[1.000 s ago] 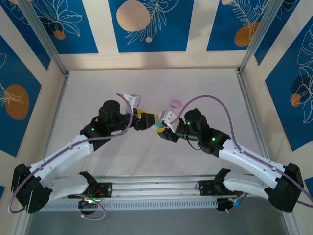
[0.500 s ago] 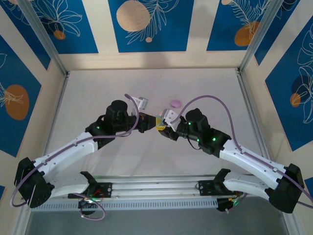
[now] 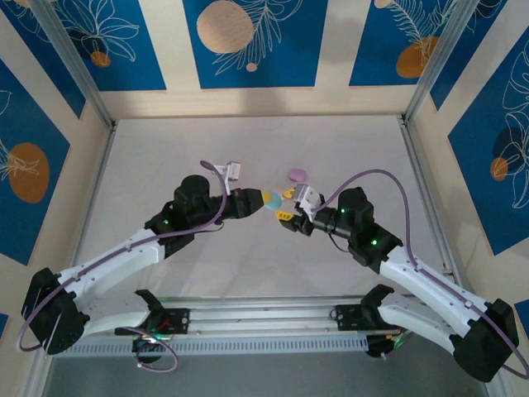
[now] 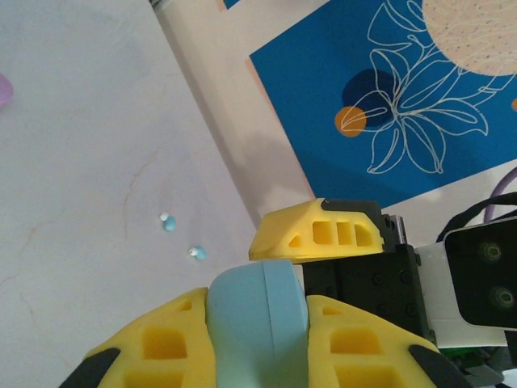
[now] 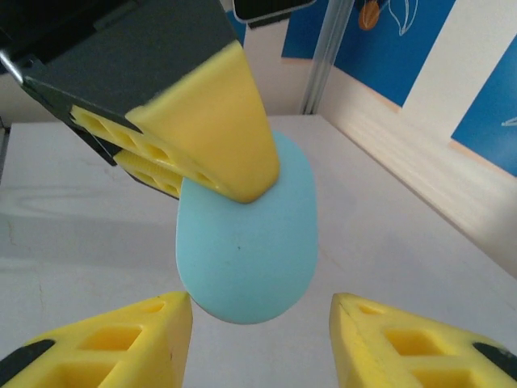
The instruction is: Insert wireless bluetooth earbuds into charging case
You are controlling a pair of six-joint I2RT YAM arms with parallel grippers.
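Observation:
A light blue oval charging case [image 3: 271, 198], closed, hangs above the table in my left gripper [image 3: 263, 200], which is shut on it. The left wrist view has the case [image 4: 258, 323] wedged between my yellow fingers [image 4: 161, 347]. Two tiny light blue earbuds [image 4: 168, 222] [image 4: 196, 253] lie on the table beyond it. My right gripper [image 3: 285, 203] stands open just right of the case, not touching it. From the right wrist, the case [image 5: 246, 242] sits ahead of my open gripper [image 5: 258, 339], with a left finger [image 5: 202, 121] across its top.
A pink-purple oval case [image 3: 297, 174] lies on the table behind the grippers, and its edge [image 4: 2, 87] shows at the left of the left wrist view. Metal posts and blue patterned walls close in the white table [image 3: 165, 141].
My left gripper has closed on the blue case. My right gripper has let go of it, opened and drawn back to the right.

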